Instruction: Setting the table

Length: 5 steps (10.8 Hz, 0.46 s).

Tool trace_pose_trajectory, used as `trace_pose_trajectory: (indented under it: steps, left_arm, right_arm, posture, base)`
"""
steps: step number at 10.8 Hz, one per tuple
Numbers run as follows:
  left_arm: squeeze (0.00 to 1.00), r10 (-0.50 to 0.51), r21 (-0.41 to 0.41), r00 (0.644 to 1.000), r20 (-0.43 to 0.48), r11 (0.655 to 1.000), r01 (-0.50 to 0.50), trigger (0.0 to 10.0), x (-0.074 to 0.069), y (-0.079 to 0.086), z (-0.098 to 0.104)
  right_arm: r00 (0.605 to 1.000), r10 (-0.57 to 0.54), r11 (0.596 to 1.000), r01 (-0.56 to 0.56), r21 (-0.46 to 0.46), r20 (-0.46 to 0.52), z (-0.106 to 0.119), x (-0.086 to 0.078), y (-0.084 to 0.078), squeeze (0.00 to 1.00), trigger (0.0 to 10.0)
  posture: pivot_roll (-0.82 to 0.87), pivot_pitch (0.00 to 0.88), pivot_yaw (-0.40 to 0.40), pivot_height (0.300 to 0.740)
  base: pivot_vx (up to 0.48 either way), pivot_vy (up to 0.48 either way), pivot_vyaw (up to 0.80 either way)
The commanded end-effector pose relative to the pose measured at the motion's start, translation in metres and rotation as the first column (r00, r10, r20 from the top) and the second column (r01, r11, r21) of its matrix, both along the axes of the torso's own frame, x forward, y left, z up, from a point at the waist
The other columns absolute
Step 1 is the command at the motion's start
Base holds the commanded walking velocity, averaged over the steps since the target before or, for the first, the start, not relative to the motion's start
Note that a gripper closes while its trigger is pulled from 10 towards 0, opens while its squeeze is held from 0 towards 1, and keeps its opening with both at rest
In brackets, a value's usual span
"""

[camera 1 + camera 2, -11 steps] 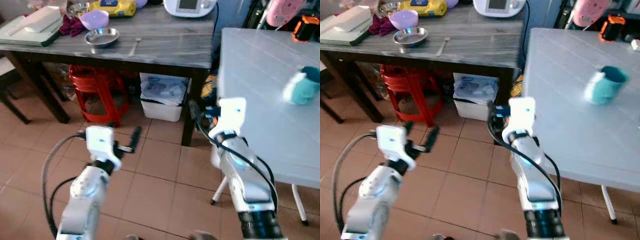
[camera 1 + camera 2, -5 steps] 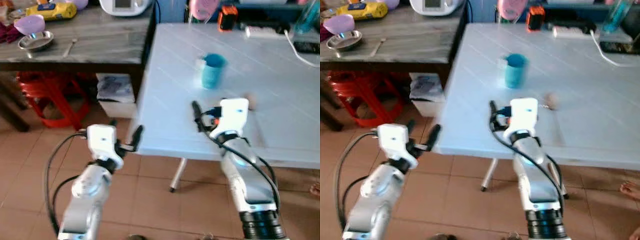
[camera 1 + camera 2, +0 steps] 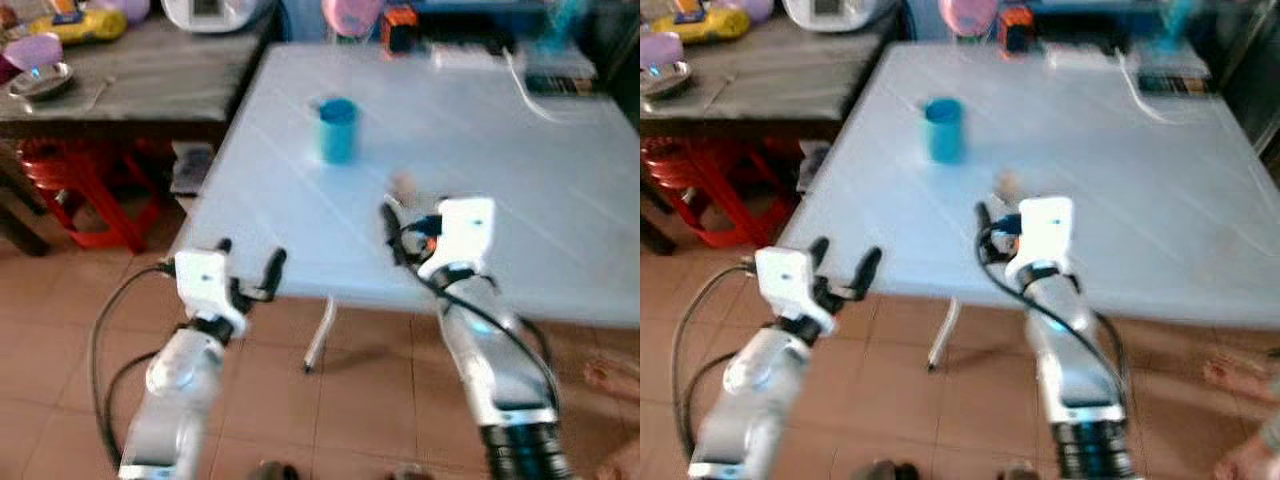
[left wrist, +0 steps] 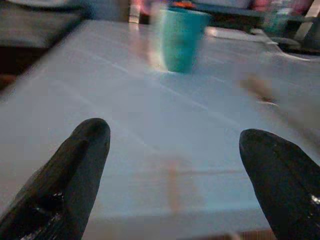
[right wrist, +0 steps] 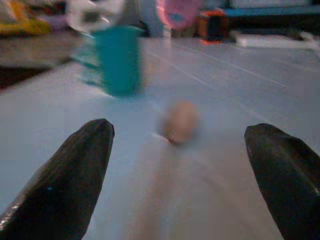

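Blurred white table (image 3: 520, 150), teal cup (image 3: 338, 129) stood on it, left gripper (image 4: 175, 165) and right gripper (image 5: 180, 170) held wide open, empty, at the near edge, small brownish object (image 5: 179, 120) lying ahead.

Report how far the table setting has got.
Barely started. Done: a teal cup stands on the white table, a small brownish thing beside it. In hand: nothing; left claw and right claw are open and empty. Left: bowls sit on the wooden side table.
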State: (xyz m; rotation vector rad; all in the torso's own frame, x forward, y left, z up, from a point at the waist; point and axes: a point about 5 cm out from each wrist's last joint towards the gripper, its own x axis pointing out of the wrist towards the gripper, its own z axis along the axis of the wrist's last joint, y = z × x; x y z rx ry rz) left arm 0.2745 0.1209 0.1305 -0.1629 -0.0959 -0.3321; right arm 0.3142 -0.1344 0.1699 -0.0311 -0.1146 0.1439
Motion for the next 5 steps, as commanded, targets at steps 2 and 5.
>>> trace_pose_trajectory:
  steps: [2,5]
  left_arm:
    - [0.00,0.023,0.016,1.000,0.001,1.000,-0.023,10.0,-0.0010,0.0072,-0.0002]
    - [0.00,0.020,0.042,1.000,-0.015,0.999,-0.020,10.0,-0.0032,0.0099,-0.0076]
  right_arm:
    - [1.000,0.018,1.000,-0.018,0.013,-0.004,0.0003,-0.0008,0.0049,0.00,10.0]
    - [0.998,0.013,1.000,-0.012,0.014,-0.061,-0.0080,0.0012,0.0017,0.00,10.0]
  posture:
    - [-0.06,0.181,0.085,0.740]
    - [-0.06,0.193,0.089,0.740]
  base:
    - [0.000,0.000,0.00]
    - [0.000,0.000,0.00]
